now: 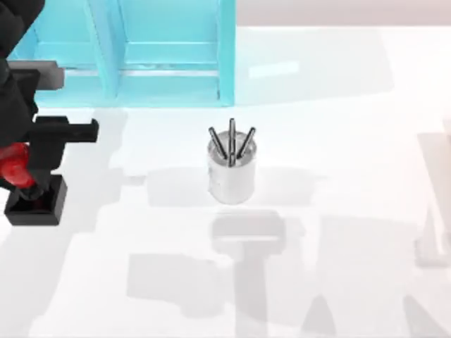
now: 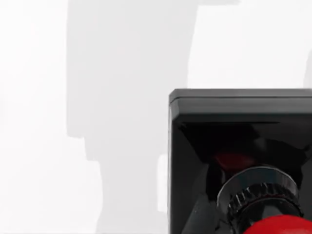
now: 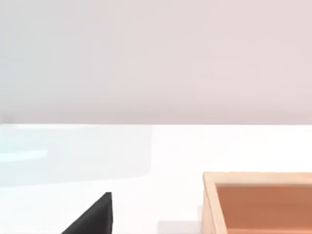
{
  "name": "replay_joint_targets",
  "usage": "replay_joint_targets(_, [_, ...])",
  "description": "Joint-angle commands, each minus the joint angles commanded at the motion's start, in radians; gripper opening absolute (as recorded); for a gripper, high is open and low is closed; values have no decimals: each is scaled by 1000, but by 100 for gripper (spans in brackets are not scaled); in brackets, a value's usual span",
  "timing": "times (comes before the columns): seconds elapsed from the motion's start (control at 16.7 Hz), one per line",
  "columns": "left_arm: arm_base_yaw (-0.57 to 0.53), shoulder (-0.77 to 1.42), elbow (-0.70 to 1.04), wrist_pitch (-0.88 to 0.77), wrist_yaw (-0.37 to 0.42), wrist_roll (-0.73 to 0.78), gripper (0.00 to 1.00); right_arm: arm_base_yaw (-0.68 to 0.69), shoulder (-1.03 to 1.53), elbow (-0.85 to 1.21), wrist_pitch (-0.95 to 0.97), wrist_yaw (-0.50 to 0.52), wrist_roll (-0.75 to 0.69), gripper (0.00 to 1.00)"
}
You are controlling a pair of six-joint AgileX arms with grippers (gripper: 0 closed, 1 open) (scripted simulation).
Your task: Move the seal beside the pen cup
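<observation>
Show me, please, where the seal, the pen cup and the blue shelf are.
seal (image 1: pixel 36 203): top view, black base.
pen cup (image 1: pixel 231 179): top view, cylindrical wall.
blue shelf (image 1: pixel 225 56): top view, right upright.

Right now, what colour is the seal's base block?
Black, under a red knob. The seal shows best in the top view, at the table's left edge.

Seal (image 1: pixel 32 191): red knob partly hidden under left gripper (image 1: pixel 28 165), well left of pen cup (image 1: pixel 231 172). Gripper's fingers not discernible. Wooden box (image 3: pixel 258 202) running off right wrist view's edge.
</observation>
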Motion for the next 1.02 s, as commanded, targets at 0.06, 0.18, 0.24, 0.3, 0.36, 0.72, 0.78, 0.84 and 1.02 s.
replay_joint_targets(0.06, [-15, -8, 15, -15, 0, -15, 0, 0, 0, 0, 0, 0, 0, 100])
replay_joint_targets(0.18, [-20, -11, 19, -20, 0, -20, 0, 0, 0, 0, 0, 0, 0, 100])
replay_joint_targets(0.24, [-20, -11, 19, -20, 0, -20, 0, 0, 0, 0, 0, 0, 0, 100])
replay_joint_targets(0.3, [-16, -8, 16, -17, 0, -17, 0, 0, 0, 0, 0, 0, 0, 100])
replay_joint_targets(0.36, [-16, -6, 18, -17, 0, -18, 0, 0, 0, 0, 0, 0, 0, 100])
replay_joint_targets(0.72, [-66, 198, 248, -85, 0, -60, 0, 0, 0, 0, 0, 0, 0, 100])
replay_joint_targets(0.78, [-79, 257, 323, -104, 0, -72, 0, 0, 0, 0, 0, 0, 0, 100])
replay_joint_targets(0.84, [-93, 319, 407, -124, 1, -84, 0, 0, 0, 0, 0, 0, 0, 100])
replay_joint_targets(1.02, [-136, 510, 678, -182, 5, -124, 0, 0, 0, 0, 0, 0, 0, 100])
